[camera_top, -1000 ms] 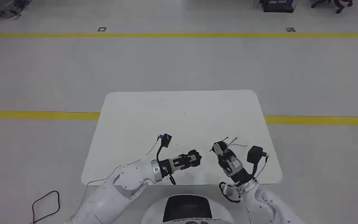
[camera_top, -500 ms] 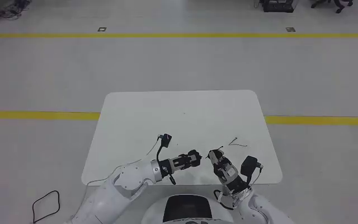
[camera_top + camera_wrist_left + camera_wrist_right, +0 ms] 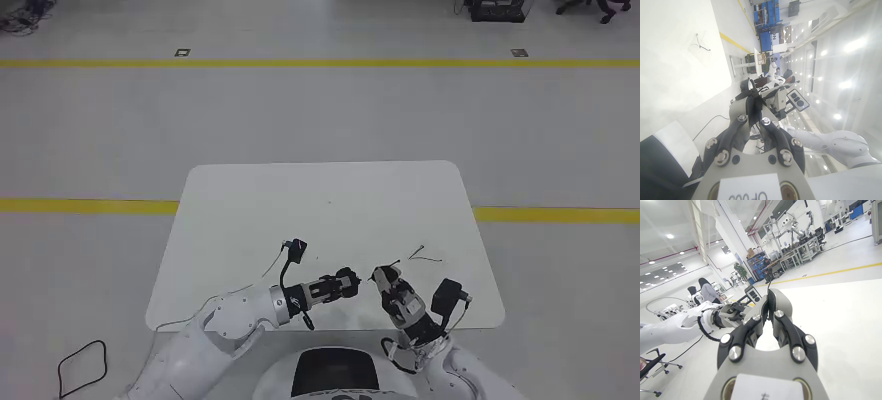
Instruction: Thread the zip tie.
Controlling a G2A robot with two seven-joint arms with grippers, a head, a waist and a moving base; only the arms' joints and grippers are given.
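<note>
1. The right claw is pinched tight on a thin black zip tie; the strip stands out past the fingertips and ends in a small square head
2. From above, the right claw hangs over the near edge of the white bench, right of the middle
3. The left claw is just beside it, also over the near edge, and the two tips point at each other with a small gap between them
4. In its own wrist view the left claw has its dark pads pressed together; I cannot tell whether anything is caught between them
5. More loose ties lie flat on the bench past the right claw, toward the right edge and apart from both claws; in the left wrist view these ties appear to lie crossed over one another, though they are too thin to count
6. A yellow line runs across the floor behind the bench, and a dark cable loops on the floor by the left arm
</note>
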